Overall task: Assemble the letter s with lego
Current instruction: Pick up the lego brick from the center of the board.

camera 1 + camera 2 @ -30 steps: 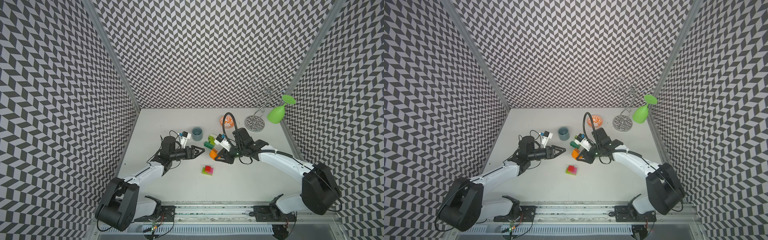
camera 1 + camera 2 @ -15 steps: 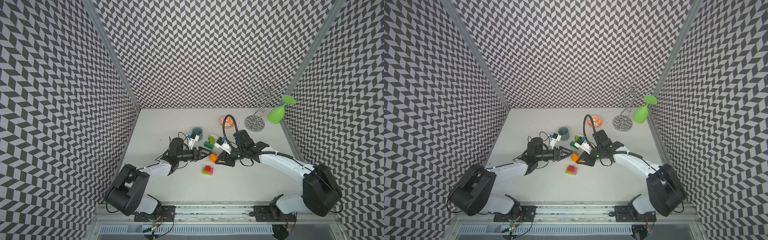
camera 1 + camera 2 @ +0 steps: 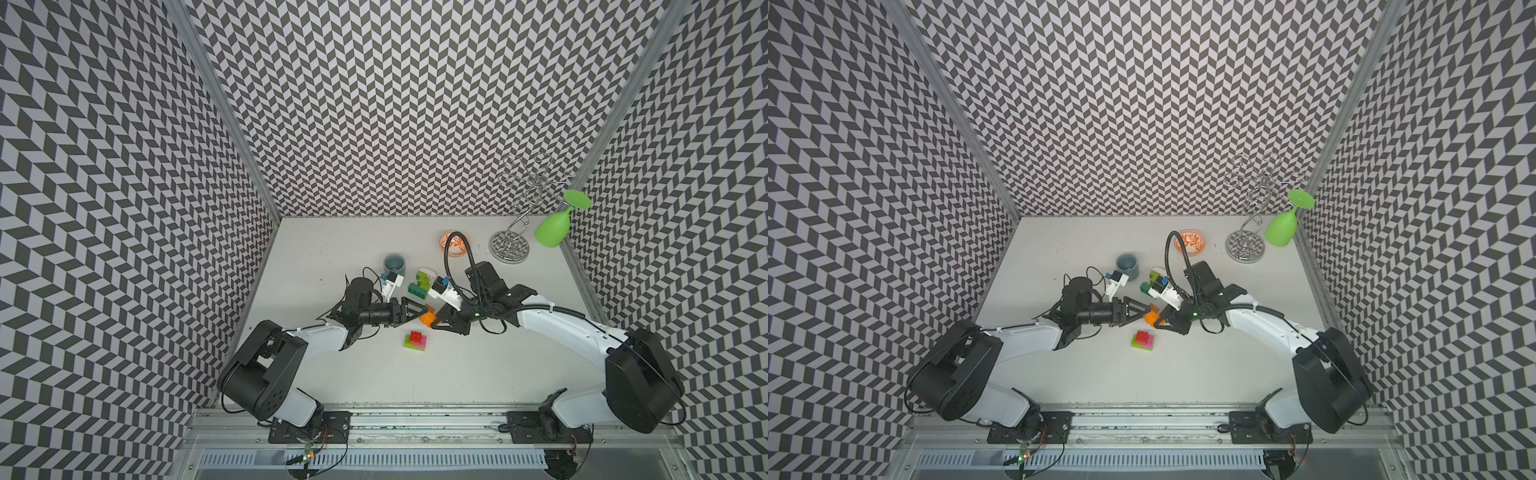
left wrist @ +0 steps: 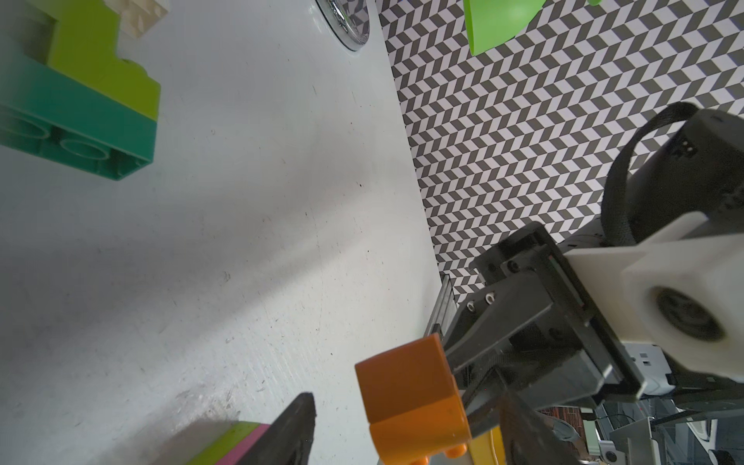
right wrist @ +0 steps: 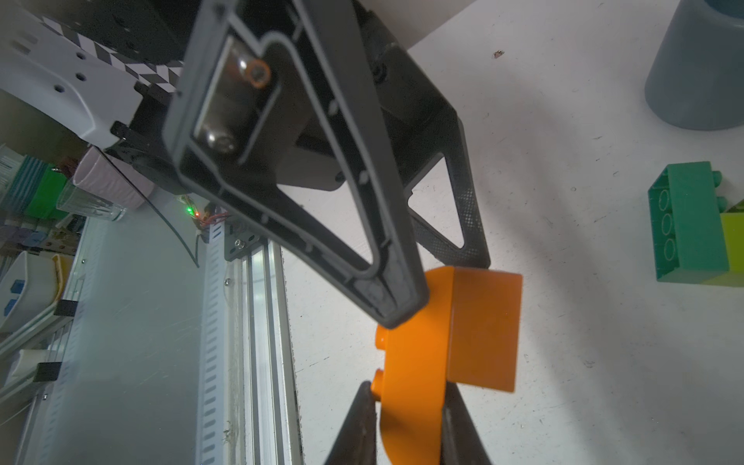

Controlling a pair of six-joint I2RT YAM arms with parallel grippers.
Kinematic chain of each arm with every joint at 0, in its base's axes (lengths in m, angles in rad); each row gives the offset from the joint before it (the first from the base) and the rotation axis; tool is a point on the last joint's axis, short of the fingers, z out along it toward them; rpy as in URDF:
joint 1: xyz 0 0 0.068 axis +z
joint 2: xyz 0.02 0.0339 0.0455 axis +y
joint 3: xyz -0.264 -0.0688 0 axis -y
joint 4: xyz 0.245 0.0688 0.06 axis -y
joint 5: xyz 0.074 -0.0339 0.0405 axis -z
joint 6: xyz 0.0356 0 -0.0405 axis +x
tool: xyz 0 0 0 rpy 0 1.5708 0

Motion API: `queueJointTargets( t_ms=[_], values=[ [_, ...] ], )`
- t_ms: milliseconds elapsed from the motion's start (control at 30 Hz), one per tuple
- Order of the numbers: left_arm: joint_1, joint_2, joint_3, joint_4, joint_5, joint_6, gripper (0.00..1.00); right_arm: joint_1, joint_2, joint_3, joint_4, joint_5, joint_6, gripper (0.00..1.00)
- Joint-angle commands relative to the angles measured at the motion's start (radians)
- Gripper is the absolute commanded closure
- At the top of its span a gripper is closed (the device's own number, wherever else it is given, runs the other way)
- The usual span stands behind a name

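Observation:
My right gripper [image 5: 406, 406] is shut on an orange curved lego brick [image 5: 414, 362] joined to a darker orange block [image 5: 483, 330], held above the table's middle [image 3: 428, 318]. My left gripper [image 4: 408, 402] is open, and its fingers [image 5: 362, 225] straddle that same piece from the other side. One finger [image 4: 298, 426] stands clear of the brick [image 4: 406, 386]. A red, pink and lime stack [image 3: 415, 340] lies just in front. A dark green, lime and white cluster [image 3: 419, 282] lies behind.
A grey-blue cup [image 3: 394, 264] stands behind the left gripper. At the back right are an orange patterned bowl [image 3: 455, 244] and a wire rack [image 3: 509, 247] with a green glass [image 3: 552, 228] hanging from it. Patterned walls close three sides.
My left arm has reached right until its fingers surround the orange piece, and its jaws have narrowed. My right gripper has kept hold of the piece and hardly moved.

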Motion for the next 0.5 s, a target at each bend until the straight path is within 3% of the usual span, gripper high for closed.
queueJointTargets(
  t_ms=[0, 467],
  values=[
    [-0.012, 0.009, 0.027, 0.019, 0.013, 0.007, 0.29, 0.022, -0.012, -0.005, 0.039, 0.027, -0.038, 0.94],
    [-0.024, 0.041, 0.029, 0.001, 0.018, 0.024, 0.49, 0.040, -0.006, 0.013, 0.027, 0.112, -0.063, 0.91]
  ],
)
